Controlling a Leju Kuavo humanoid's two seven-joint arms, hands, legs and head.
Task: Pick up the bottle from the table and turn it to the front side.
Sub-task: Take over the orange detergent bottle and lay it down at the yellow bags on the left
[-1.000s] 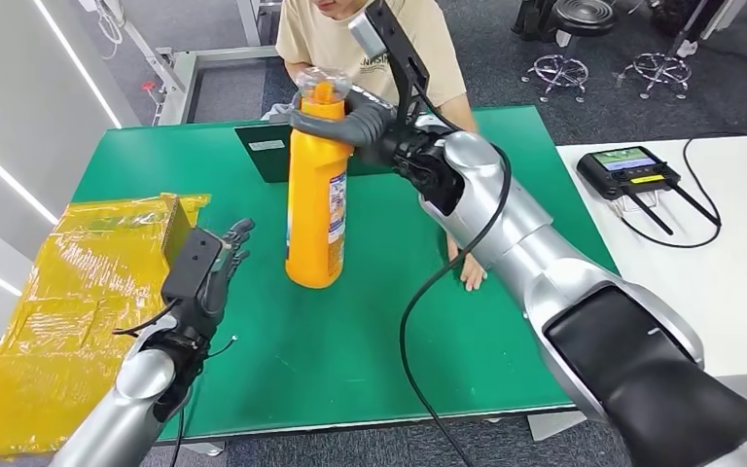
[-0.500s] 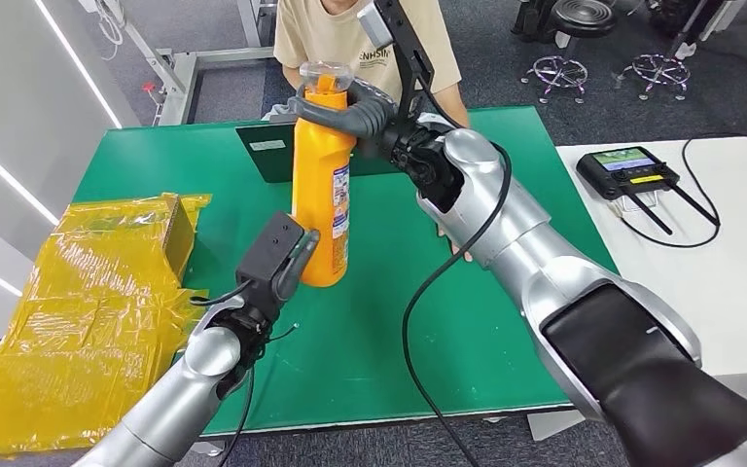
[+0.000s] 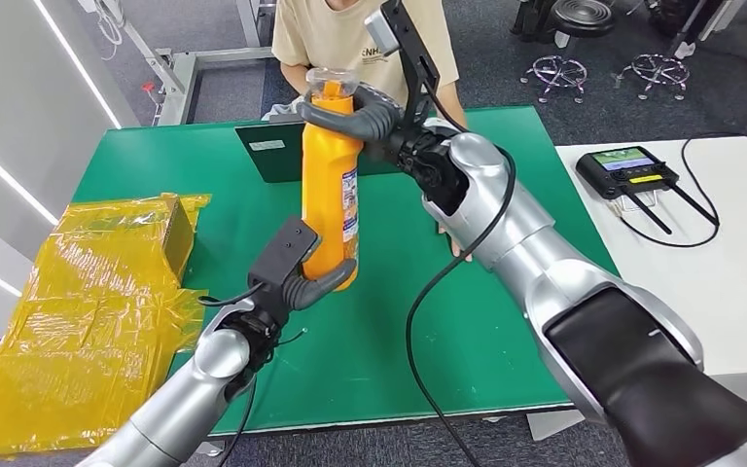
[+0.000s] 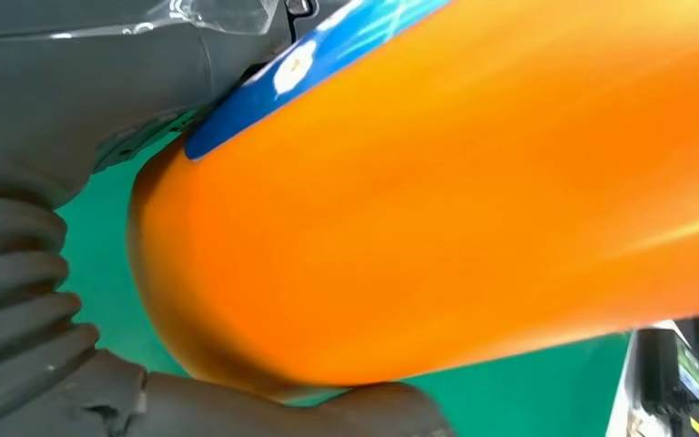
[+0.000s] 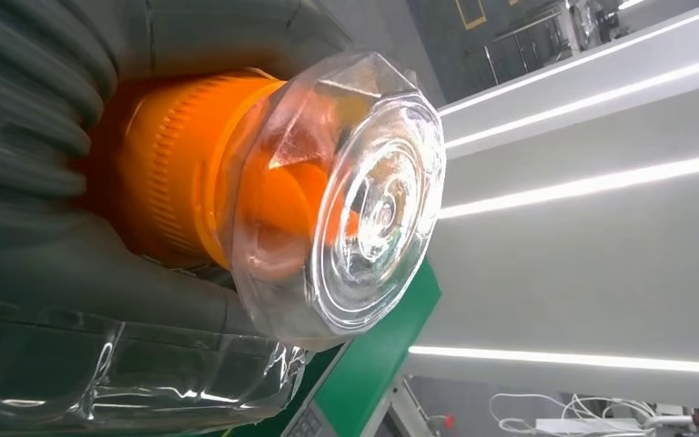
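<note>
A tall orange bottle with a blue-and-white label and a clear cap stands upright over the middle of the green table. My right hand grips its neck just under the cap; in the right wrist view the cap juts out past that hand's fingers. My left hand wraps the bottle's base, with the thumb across its front. Up close, the left wrist view has the orange body lying between that hand's thumb and fingers. I cannot tell whether the base touches the table.
A person sits at the table's far side, with one hand on the table behind my right arm. A dark laptop lies at the back. Crumpled yellow plastic covers the left edge. A controller sits on the white table at the right.
My left hand has swung in from the left side of the table and closed round the bottle's base. The bottle has shifted slightly right, and its label has turned more to the right.
</note>
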